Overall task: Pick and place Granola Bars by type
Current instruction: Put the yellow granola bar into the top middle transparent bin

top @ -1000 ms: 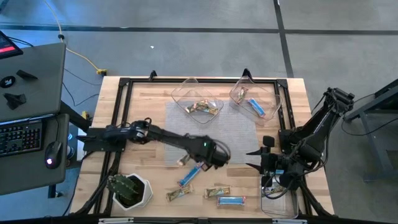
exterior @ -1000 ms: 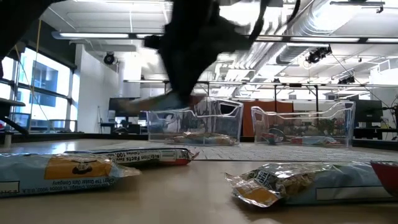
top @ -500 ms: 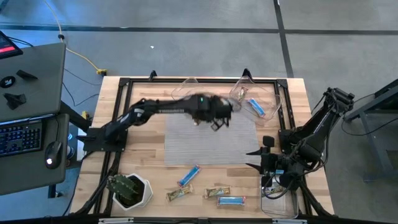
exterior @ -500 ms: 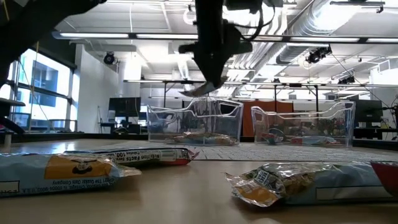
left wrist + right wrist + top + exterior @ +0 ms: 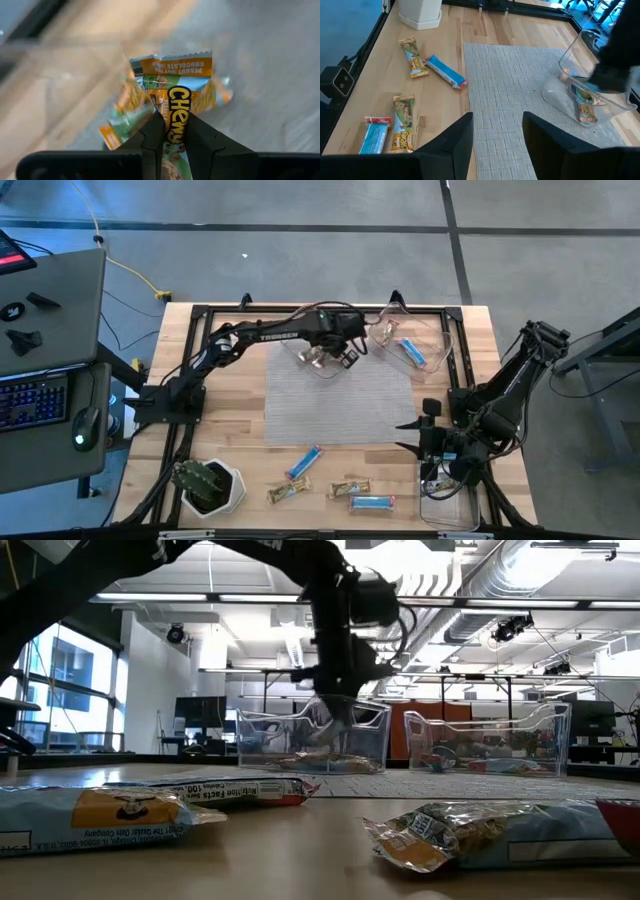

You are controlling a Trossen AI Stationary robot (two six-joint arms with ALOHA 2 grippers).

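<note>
My left gripper (image 5: 336, 356) hangs over the left clear bin (image 5: 300, 330) at the table's far side, shut on a tan granola bar (image 5: 175, 95). In the low view the left gripper (image 5: 336, 705) stands just above the rim of that bin (image 5: 312, 745). More tan bars (image 5: 125, 112) lie in the bin below. The right bin (image 5: 440, 340) holds a blue bar and a tan one. Two blue bars (image 5: 305, 463) (image 5: 372, 502) and two tan ones (image 5: 287, 491) (image 5: 349, 488) lie flat near the table's front edge. My right gripper (image 5: 410, 435) waits open at the right. My left gripper pinches the tan bar between its two fingers across the printed middle of the wrapper (image 5: 176, 112). The fingers slant down from above and lie along the bar. The bar's orange end (image 5: 172, 65) sticks out past the fingertips, clear of the bin's contents.
A grey mat (image 5: 340, 405) covers the table's middle. A white pot with a plant (image 5: 208, 485) stands at the near left corner. Another clear bin (image 5: 447, 505) sits at the near right, under my right arm. A black frame (image 5: 200, 315) borders the table.
My left gripper has swung from the near middle of the table toward the far edge, carrying the tan bar lifted clear, and now hangs over the left bin. Its wrist has turned along the way.
</note>
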